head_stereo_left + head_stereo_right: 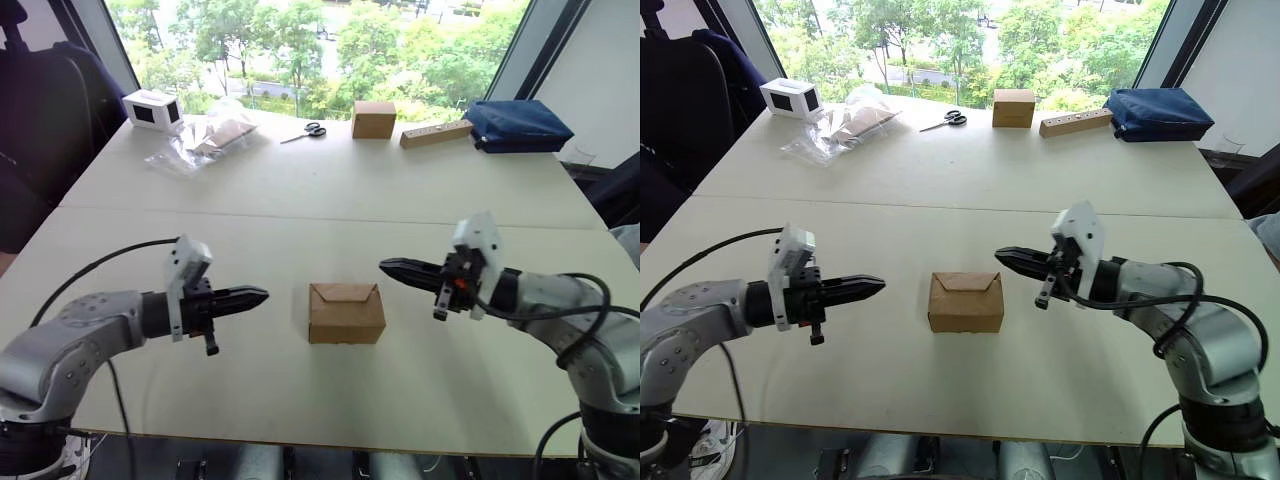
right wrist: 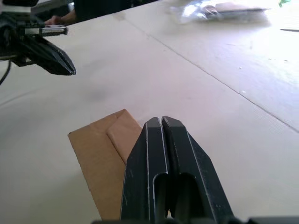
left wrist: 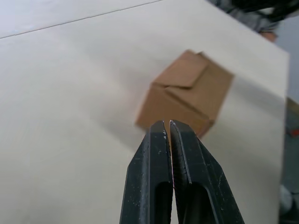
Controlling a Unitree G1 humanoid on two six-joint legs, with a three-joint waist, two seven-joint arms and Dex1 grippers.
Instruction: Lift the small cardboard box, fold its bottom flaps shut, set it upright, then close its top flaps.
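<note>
Box upright, top flaps folded shut.

Pale table, seam running across. Near front middle, small brown box, flaps shut. Along far edge: white box, plastic bags, scissors, tan cube box, wooden block, blue bag

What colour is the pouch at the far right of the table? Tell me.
Dark blue; the pouch shows best in the left eye view.
</note>
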